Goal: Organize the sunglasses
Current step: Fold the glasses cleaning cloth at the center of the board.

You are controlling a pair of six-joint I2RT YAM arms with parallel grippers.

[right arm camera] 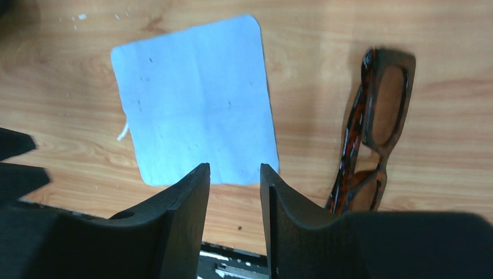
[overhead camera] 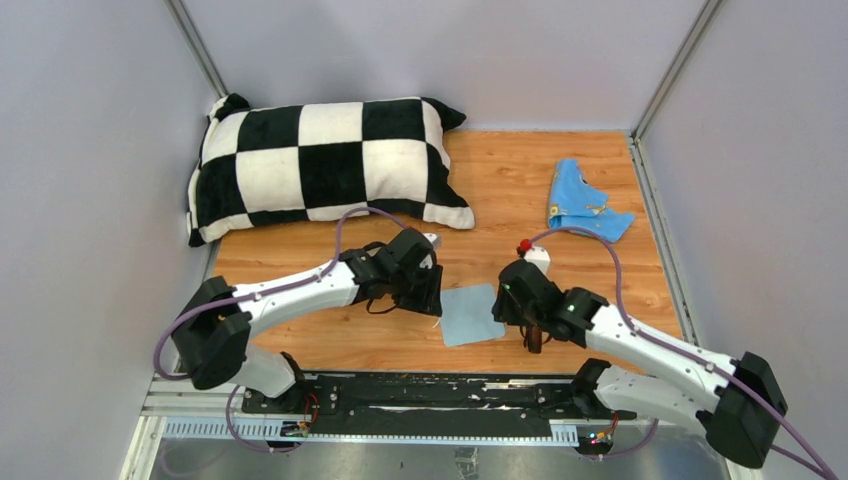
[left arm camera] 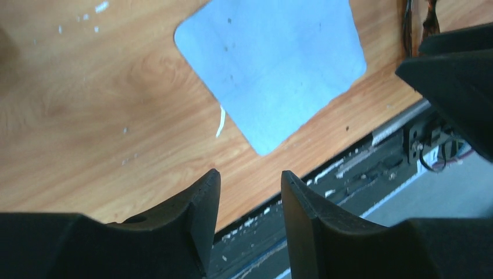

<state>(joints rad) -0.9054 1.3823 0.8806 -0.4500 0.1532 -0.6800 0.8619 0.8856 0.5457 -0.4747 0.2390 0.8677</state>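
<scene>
Both grippers hang low over the near edge of the table [overhead camera: 520, 180], and both are empty. The left gripper [left arm camera: 250, 203] has its jaws parted, with only bare wood and the black rail [overhead camera: 430, 395] showing in the gap. The right gripper [right arm camera: 235, 197] is parted too, with nothing between its fingers. The sunglasses [right arm camera: 375, 131] lie on the wood close to the near edge, just right of the flat grey-blue cloth [right arm camera: 195, 99] and apart from it. They sit off to the right of the right gripper's fingers, not between them, and from above I see only a sliver of them under that wrist. As I judge it, closing where I am would catch nothing. A sideways shuffle to line up could nudge the frame over the near edge and onto the rail. The frame looks slim and glossy, so a pinch on a lens could slip or smear it. The two wrists are near each other across the cloth, so reaching in with both could knock them together or drag the cloth askew.
</scene>
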